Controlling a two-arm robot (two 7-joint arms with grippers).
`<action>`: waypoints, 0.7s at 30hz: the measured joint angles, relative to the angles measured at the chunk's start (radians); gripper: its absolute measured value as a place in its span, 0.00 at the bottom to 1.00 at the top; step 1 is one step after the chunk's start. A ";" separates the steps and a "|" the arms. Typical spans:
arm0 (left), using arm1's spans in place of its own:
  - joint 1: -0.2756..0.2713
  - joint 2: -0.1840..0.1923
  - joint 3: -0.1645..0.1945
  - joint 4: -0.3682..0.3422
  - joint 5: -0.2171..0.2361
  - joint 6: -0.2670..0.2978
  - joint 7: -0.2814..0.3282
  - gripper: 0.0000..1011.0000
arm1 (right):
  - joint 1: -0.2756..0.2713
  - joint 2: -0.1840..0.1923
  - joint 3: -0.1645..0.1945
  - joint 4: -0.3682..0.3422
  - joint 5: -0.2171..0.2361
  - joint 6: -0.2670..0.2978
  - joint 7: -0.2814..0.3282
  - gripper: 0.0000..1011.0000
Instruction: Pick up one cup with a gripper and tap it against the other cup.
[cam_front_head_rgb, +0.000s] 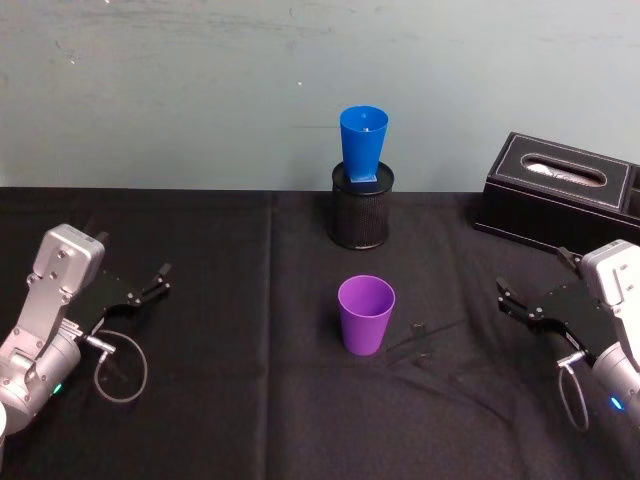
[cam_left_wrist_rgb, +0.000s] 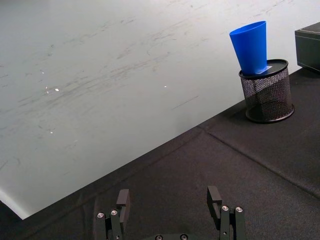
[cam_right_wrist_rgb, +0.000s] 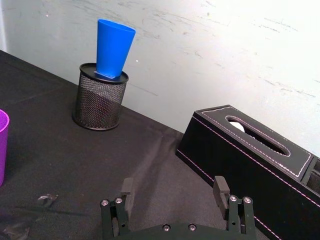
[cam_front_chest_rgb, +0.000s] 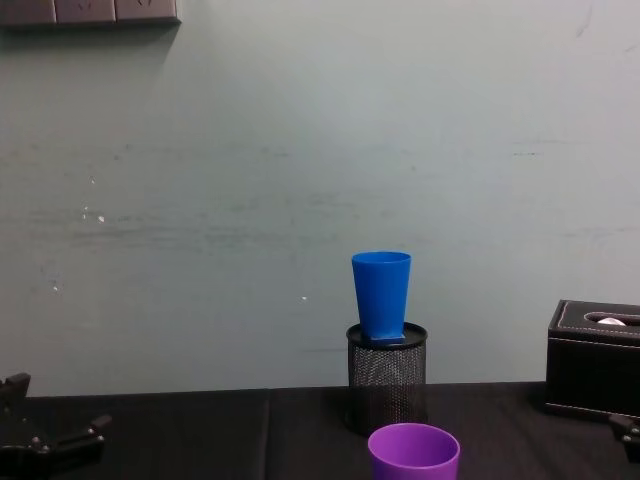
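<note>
Purple cup (cam_front_head_rgb: 365, 315) not yet lifted; we judge the whole task remains.
Nearest us, left tool (cam_left_wrist_rgb: 169, 197) and right tool (cam_right_wrist_rgb: 174, 187) hang with fingers apart, holding nothing, at either side of the black-clothed tabletop (cam_front_head_rgb: 230, 400). Between them the smooth, tapered plastic cup stands upright. Farther back, the taller glossy blue cup (cam_front_head_rgb: 362, 140) perches on a black mesh cylinder (cam_front_head_rgb: 362, 215).

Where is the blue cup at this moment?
In the head view, the blue cup stands upright on top of the black mesh cylinder at the far centre of the table, behind the purple cup.
</note>
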 joint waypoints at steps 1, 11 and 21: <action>0.000 0.000 0.000 0.000 0.000 0.000 0.000 1.00 | 0.000 0.000 0.000 0.000 0.000 0.000 0.000 0.99; 0.000 0.000 0.000 0.000 0.000 0.000 0.000 1.00 | 0.000 0.000 0.000 0.000 0.000 0.000 0.000 0.99; 0.000 0.000 0.000 0.000 0.000 0.000 0.000 1.00 | 0.000 0.000 0.000 0.000 0.000 0.000 0.000 0.99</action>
